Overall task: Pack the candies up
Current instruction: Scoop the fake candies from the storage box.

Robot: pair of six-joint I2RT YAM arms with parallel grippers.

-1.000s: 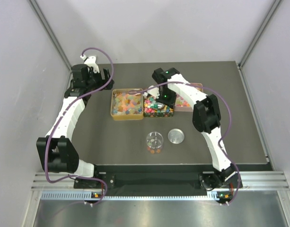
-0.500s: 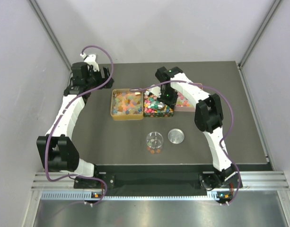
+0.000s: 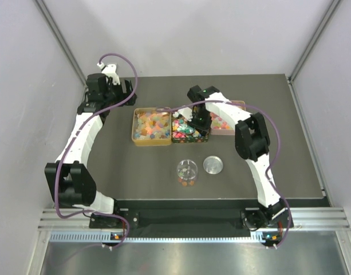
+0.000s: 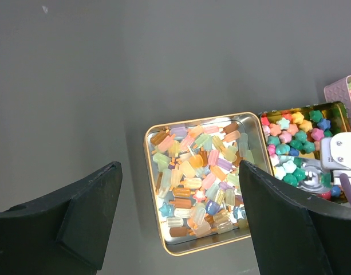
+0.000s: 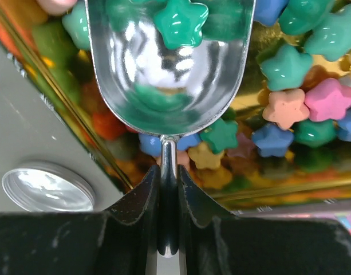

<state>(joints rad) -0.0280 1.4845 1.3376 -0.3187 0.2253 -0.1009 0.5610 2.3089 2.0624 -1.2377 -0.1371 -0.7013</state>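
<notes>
- Right gripper (image 5: 168,197): jaws clenched on the thin stem of a polished silver metal scoop (image 5: 169,86); the scoop's bowl is lowered into the middle tin, with green candies lying in it
- Left gripper (image 4: 178,220): jaws released and wide apart, grasping nothing, hanging over the far left of the dark grey table (image 3: 135,172)
- Star-shaped candies in mixed colours (image 5: 328,97): heaped in a gold square tin (image 4: 292,110), the middle one of a row of three
- Pale translucent lolly-shaped candies (image 4: 198,183): filling a second gold square tin (image 4: 147,163), touching the star tin on its left
- Pink tin (image 4: 342,91): just right of the star tin, largely hidden by the right arm
- Clear round jar (image 3: 193,167): upright, near of the tins, only a few coloured pieces at its bottom
- Round silver lid (image 3: 213,165): off, lying flat just right of the jar
- Progress, as judged: barely begun; the scoop is loading, the jar is nearly empty, the tins are full and the lid is yet to go on
- Right wrist view alone shows the grip on the stem and what is in the bowl
- Top view alone shows the jar and what it holds
- Left wrist view alone shows the candy shapes in the left tin
</notes>
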